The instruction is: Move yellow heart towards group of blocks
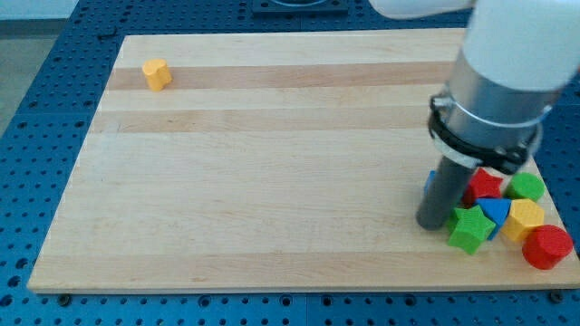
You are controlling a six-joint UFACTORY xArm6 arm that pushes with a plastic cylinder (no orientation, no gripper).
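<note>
The yellow heart point(156, 73) lies alone near the board's top left corner. The group of blocks sits at the bottom right: a green star point(468, 230), a blue block point(495, 211), a red block point(484, 185), a green block point(526, 186), a yellow block point(525, 218) and a red block point(547, 246). My tip point(432, 223) rests on the board just left of the green star, far to the right of the yellow heart. A sliver of another blue block point(430, 178) shows behind the rod.
The wooden board point(254, 181) lies on a blue perforated table point(36, 109). The arm's white and grey body point(498, 72) hangs over the board's right side and hides part of the block group.
</note>
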